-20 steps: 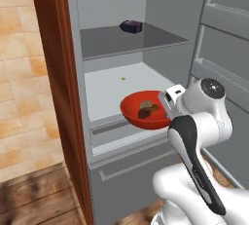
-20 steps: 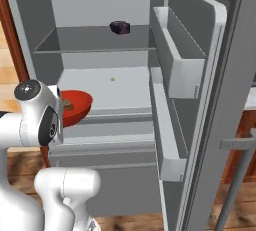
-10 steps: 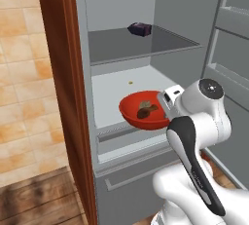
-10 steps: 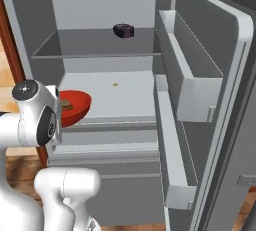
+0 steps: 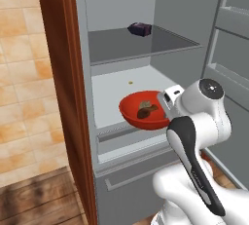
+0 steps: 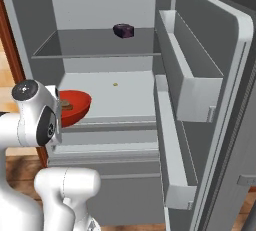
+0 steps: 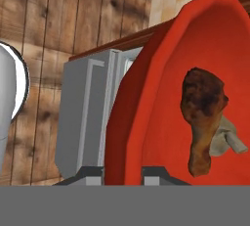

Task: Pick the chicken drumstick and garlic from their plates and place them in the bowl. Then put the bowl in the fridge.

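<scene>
My gripper (image 7: 122,172) is shut on the near rim of the red bowl (image 7: 161,88). Inside the bowl lie the brown chicken drumstick (image 7: 202,117) and, beside its thin end, the small grey-brown garlic (image 7: 225,139). In the left base view the gripper (image 5: 165,103) holds the bowl (image 5: 141,117) level, just above the front edge of the open fridge's middle shelf (image 5: 116,85). From the right, the bowl (image 6: 77,102) sits at that shelf's left front, partly hidden by my arm. The plates are out of view.
A dark purple item (image 5: 139,28) lies on the fridge's upper shelf, and a tiny yellow speck (image 5: 130,82) on the middle shelf. The fridge door (image 6: 200,100) with its racks stands open on the right. A wooden cabinet side (image 5: 63,87) borders the fridge on the left.
The whole picture has shifted: the base has moved, and the fridge now looks larger and closer. The bowl stays held in the same place relative to my arm.
</scene>
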You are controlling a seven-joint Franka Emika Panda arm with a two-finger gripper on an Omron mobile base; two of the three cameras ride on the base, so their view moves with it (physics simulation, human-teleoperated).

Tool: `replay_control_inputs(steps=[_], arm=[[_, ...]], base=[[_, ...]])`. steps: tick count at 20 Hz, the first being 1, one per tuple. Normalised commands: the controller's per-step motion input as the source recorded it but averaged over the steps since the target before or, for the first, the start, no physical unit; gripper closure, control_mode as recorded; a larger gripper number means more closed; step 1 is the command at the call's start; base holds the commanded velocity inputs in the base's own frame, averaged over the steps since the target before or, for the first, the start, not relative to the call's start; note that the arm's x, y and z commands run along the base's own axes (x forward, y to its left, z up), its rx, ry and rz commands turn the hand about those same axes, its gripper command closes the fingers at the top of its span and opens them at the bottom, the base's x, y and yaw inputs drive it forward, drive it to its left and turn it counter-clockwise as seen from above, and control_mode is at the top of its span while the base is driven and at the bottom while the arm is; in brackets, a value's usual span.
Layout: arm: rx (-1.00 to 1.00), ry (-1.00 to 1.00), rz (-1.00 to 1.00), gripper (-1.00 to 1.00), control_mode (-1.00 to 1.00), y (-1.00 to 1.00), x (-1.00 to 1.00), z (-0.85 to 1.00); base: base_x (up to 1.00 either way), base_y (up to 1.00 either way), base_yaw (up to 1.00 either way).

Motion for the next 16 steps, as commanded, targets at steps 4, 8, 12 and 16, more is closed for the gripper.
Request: replay_control_inputs(steps=[4, 8, 12, 16], arm=[[0.0, 0.0, 0.0, 1.0, 1.0, 0.0, 0.0, 0.0], [0.0, 0.0, 0.0, 1.0, -1.0, 0.0, 0.0, 0.0], [0.0, 0.0, 0.0, 1.0, -1.0, 0.0, 0.0, 0.0], [0.0, 0.0, 0.0, 1.0, -1.0, 0.0, 0.01, 0.0]], base=[[0.0, 0.0, 0.0], [0.0, 0.0, 0.0], [0.0, 0.0, 0.0], [0.0, 0.0, 0.0]])
